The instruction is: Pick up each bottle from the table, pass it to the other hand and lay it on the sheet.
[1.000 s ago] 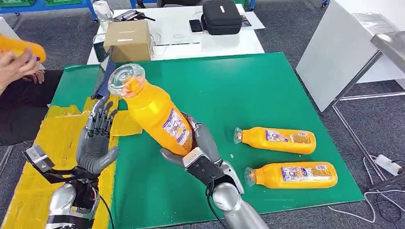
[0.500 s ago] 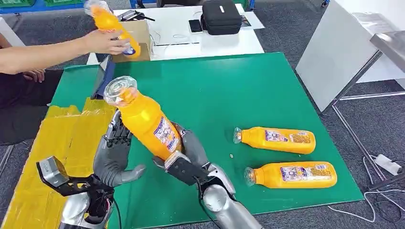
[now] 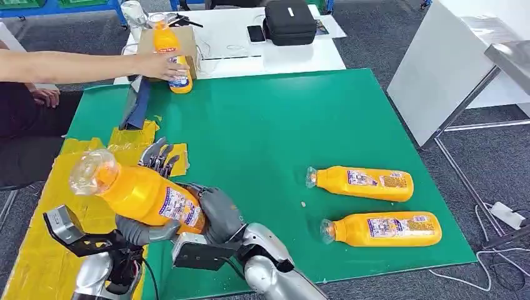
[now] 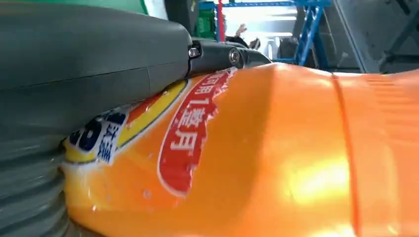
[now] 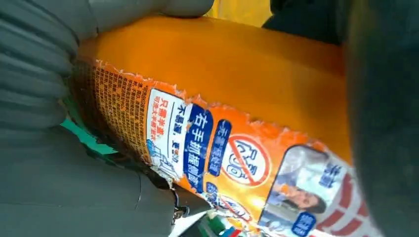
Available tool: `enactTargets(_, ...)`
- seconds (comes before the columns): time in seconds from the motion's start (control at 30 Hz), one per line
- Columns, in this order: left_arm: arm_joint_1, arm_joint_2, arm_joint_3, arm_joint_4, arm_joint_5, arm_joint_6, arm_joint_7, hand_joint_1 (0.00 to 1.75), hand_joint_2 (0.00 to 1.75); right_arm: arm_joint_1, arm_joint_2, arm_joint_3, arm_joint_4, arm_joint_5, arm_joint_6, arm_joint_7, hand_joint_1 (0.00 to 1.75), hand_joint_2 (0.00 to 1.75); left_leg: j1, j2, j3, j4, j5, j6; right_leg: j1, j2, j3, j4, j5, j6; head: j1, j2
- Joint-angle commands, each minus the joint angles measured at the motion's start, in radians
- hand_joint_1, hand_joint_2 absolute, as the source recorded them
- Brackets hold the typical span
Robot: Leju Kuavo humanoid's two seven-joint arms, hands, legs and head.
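An orange bottle (image 3: 140, 199) with a clear cap is tilted low over the edge of the yellow sheet (image 3: 37, 256), cap pointing left. My right hand (image 3: 215, 211) grips its base end; its label shows close up in the right wrist view (image 5: 217, 148). My left hand (image 3: 150, 187) lies behind and under the bottle. Its fingers (image 3: 159, 156) stick out straight past the bottle and its thumb sits below. The left wrist view has the bottle (image 4: 276, 158) pressed against the palm. Two more orange bottles (image 3: 362, 183) (image 3: 381, 229) lie on the green mat (image 3: 281, 125) at the right.
A person's arm reaches in from the left, its hand holding another orange bottle (image 3: 172, 62) upright at the mat's far left edge. A cardboard box (image 3: 187, 47) and a black case (image 3: 290, 22) sit on the white table beyond. A dark tablet (image 3: 134, 103) leans nearby.
My right hand has swung the bottle left and tipped it down into my left palm at the sheet's edge. The person has brought another bottle down to the mat's far edge.
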Motion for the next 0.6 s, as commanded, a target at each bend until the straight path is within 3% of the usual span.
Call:
enactTargets(0.03, -0.067, -0.002, 0.066, 0.12, -0.022, -0.002, -0.016, 1.75, 1.75, -0.017, -0.024, 0.225, 0.072, 0.007, 0.042, -0.028, 1.75, 1.75, 0.001, -0.001, 0.006, -0.002, -0.001, -0.001, 0.001, -0.002, 0.006, -0.002, -0.001, -0.003, 0.0, 0.0)
enactTargets(0.27, -0.046, -0.012, 0.055, 0.072, -0.092, 0.019, -0.046, 1.75, 1.75, 0.011, -0.071, 0.125, 0.006, -0.015, -0.011, 0.022, 1.75, 1.75, 0.0, -0.002, 0.003, -0.001, 0.0, 0.0, 0.001, -0.004, 0.003, -0.001, -0.001, -0.001, 0.0, 0.0)
enactTargets(0.37, -0.017, -0.004, 0.061, 0.03, -0.234, 0.112, -0.088, 1.75, 1.75, 0.092, -0.141, 0.036, -0.096, 0.021, -0.076, 0.057, 1.75, 1.75, 0.001, -0.003, 0.004, -0.002, 0.0, 0.0, 0.002, -0.005, 0.005, -0.002, -0.001, -0.001, 0.0, 0.0)
enactTargets(0.47, 0.007, -0.005, 0.075, -0.004, -0.344, 0.189, -0.107, 1.75, 1.75, 0.157, -0.208, -0.043, -0.195, 0.039, -0.066, 0.054, 1.75, 1.75, 0.001, -0.006, 0.006, -0.002, 0.0, 0.001, 0.002, -0.008, 0.008, -0.003, -0.002, -0.002, 0.0, 0.0)
enactTargets(0.5, 0.014, -0.003, 0.078, -0.008, -0.405, 0.237, -0.111, 1.75, 1.75, 0.19, -0.24, -0.085, -0.245, 0.041, -0.071, 0.061, 0.66, 1.75, 0.001, -0.006, 0.003, -0.002, 0.0, 0.001, 0.002, -0.007, 0.005, -0.003, -0.002, -0.001, 0.0, 0.0)
enactTargets(0.53, 0.016, -0.002, 0.082, -0.007, -0.405, 0.234, -0.112, 1.75, 1.75, 0.203, -0.253, -0.102, -0.266, 0.048, -0.063, 0.054, 0.0, 1.75, 0.0, -0.005, 0.005, -0.001, -0.001, 0.001, 0.001, -0.007, 0.007, -0.002, -0.002, -0.001, 0.0, 0.0)
enactTargets(0.6, 0.028, 0.001, 0.09, -0.005, -0.571, 0.377, -0.121, 1.75, 1.75, 0.26, -0.308, -0.171, -0.349, 0.05, -0.069, 0.069, 0.0, 1.75, 0.0, -0.004, 0.004, -0.001, -0.001, 0.001, 0.001, -0.006, 0.006, -0.002, -0.002, -0.001, 0.001, 0.0)
